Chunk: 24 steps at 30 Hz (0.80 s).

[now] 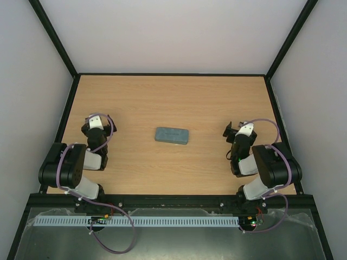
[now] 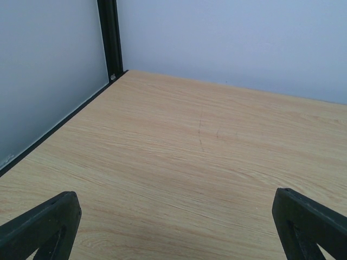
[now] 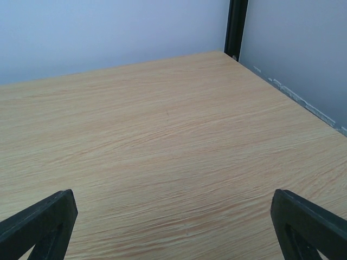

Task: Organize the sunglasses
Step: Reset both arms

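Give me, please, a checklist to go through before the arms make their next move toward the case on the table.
1. The left gripper is open and empty: ok.
2. The right gripper is open and empty: ok.
3. The case lies flat on the table, between the two arms and apart from both: ok.
4. The case lid is open: not ok, it looks shut from above.
5. The sunglasses are in sight: not ok, no view shows them. Whether they are inside the case: cannot tell.
6. A wrist camera sees the case: not ok, both show only bare wood and walls.
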Each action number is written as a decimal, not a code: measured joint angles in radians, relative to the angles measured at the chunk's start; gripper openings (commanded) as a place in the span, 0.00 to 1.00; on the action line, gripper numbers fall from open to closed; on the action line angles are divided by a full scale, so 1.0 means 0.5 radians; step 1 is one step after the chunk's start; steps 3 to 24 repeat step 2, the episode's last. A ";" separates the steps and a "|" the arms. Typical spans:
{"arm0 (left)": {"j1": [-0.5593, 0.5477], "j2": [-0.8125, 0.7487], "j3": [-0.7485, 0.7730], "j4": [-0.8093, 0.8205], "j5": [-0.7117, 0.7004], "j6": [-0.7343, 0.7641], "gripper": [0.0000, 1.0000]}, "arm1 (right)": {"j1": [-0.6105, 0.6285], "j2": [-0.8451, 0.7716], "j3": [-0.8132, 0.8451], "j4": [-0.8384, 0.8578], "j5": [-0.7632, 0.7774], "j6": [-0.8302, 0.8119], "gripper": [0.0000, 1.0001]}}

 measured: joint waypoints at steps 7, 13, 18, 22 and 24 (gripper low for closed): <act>-0.001 0.000 0.000 0.000 -0.001 0.003 1.00 | -0.001 0.000 0.009 -0.011 -0.001 0.001 0.99; -0.001 0.000 0.000 0.000 -0.001 0.003 1.00 | -0.001 0.000 0.009 -0.011 -0.001 0.001 0.99; -0.001 0.000 0.000 0.000 -0.001 0.003 1.00 | -0.001 0.000 0.009 -0.011 -0.001 0.001 0.99; -0.001 0.000 0.000 0.000 -0.001 0.003 1.00 | -0.001 0.000 0.009 -0.011 -0.001 0.001 0.99; -0.001 0.000 0.000 0.000 -0.001 0.003 1.00 | -0.001 0.000 0.009 -0.011 -0.001 0.001 0.99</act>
